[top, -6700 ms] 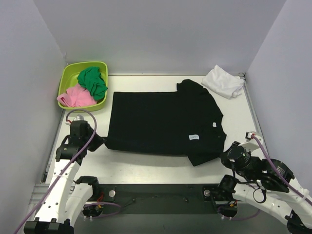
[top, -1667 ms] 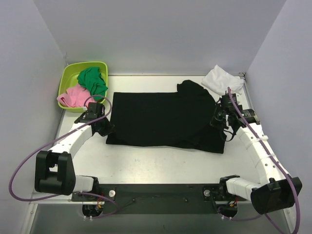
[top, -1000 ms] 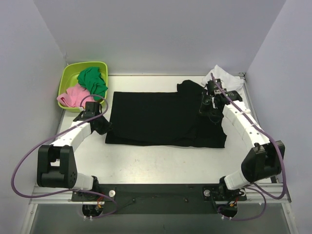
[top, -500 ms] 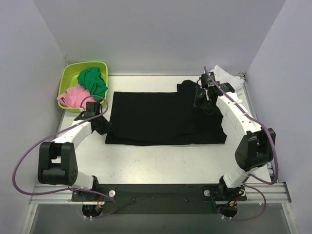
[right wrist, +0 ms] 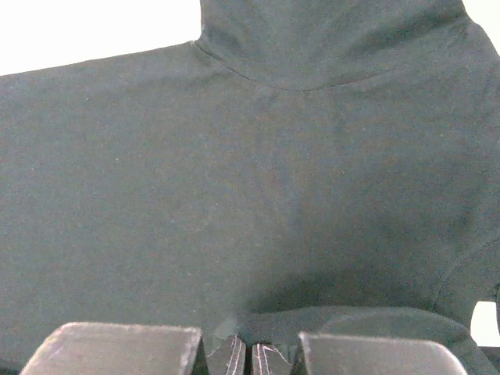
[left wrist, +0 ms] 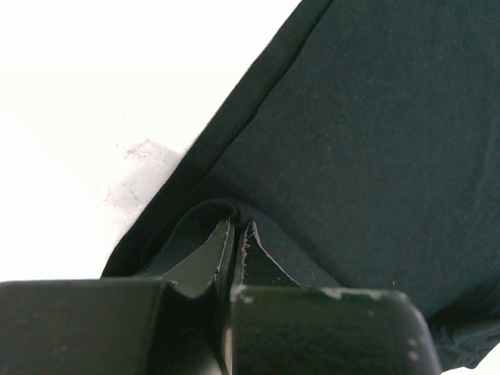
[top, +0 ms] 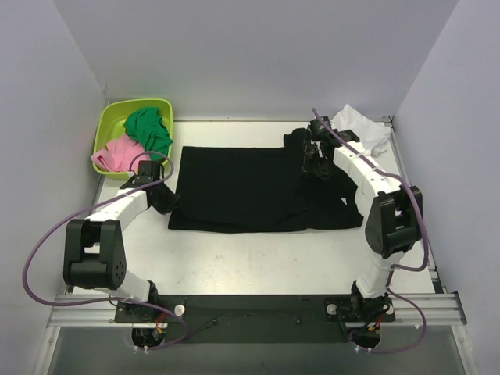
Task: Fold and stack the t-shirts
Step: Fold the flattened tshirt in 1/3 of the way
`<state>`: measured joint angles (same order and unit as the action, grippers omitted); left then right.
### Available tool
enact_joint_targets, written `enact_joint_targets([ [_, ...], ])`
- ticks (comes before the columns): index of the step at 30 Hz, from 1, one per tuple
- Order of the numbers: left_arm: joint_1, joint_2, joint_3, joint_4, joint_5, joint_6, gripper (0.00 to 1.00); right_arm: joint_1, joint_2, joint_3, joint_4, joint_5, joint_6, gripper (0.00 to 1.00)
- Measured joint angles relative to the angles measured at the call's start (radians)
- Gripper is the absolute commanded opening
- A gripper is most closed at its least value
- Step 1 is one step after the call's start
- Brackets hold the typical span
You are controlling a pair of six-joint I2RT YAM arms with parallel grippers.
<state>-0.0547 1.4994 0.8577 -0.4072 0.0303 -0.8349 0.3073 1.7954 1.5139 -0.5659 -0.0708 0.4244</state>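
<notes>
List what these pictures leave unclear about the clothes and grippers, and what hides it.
- Top view: right gripper, tips hidden under its wrist.
- Right wrist view: its hold on the black shirt, cut off by the bottom edge.
- Top view: white shirt, partly behind the right arm.
- Top view: clothes in the tub, too crumpled to identify.

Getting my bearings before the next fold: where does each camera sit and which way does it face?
Top external: above and behind the robot, looking down at the table; left arm, right arm show, plus black t-shirt, white t-shirt, lime-green tub.
Left wrist: on the left gripper, facing the shirt's edge; its shut fingers pinch cloth.
Right wrist: on the right gripper, facing the shirt; only fingertips show.
Shared: all three see the black t-shirt.
</notes>
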Motion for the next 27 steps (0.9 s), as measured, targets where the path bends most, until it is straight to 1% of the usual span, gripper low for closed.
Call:
enact_joint_targets([
  [14, 0.004, 0.128, 0.15, -0.007, -0.004, 0.002, 0.0, 0.001, 0.089, 0.036, 0.014, 0.031, 0.001, 0.01],
  [15, 0.004, 0.134, 0.15, -0.007, -0.004, 0.001, 0.09, 0.001, 0.097, 0.04, 0.014, 0.033, 0.001, 0.16],
  [16, 0.004, 0.138, 0.15, -0.008, -0.004, 0.001, 0.25, 0.001, 0.104, 0.043, 0.016, 0.035, 0.001, 0.25],
  [17, 0.004, 0.143, 0.15, -0.01, -0.005, 0.001, 0.44, 0.001, 0.112, 0.046, 0.018, 0.042, 0.003, 0.37],
  [18, 0.004, 0.145, 0.15, -0.011, -0.006, 0.003, 0.74, 0.0, 0.117, 0.048, 0.02, 0.048, 0.008, 0.76],
  [19, 0.005, 0.145, 0.149, -0.013, -0.008, -0.002, 0.87, 0.0, 0.122, 0.048, 0.024, 0.055, 0.013, 0.85],
  [21, 0.006, 0.145, 0.147, -0.018, -0.011, 0.0, 0.89, 0.0, 0.127, 0.05, 0.031, 0.071, 0.016, 1.0],
  [24, 0.011, 0.12, 0.116, -0.019, -0.026, -0.01, 0.9, 0.0, 0.125, 0.05, 0.047, 0.095, 0.019, 1.0],
  [27, 0.016, 0.031, 0.05, -0.035, -0.036, -0.01, 0.91, 0.002, 0.089, 0.01, 0.095, 0.121, 0.019, 1.0],
])
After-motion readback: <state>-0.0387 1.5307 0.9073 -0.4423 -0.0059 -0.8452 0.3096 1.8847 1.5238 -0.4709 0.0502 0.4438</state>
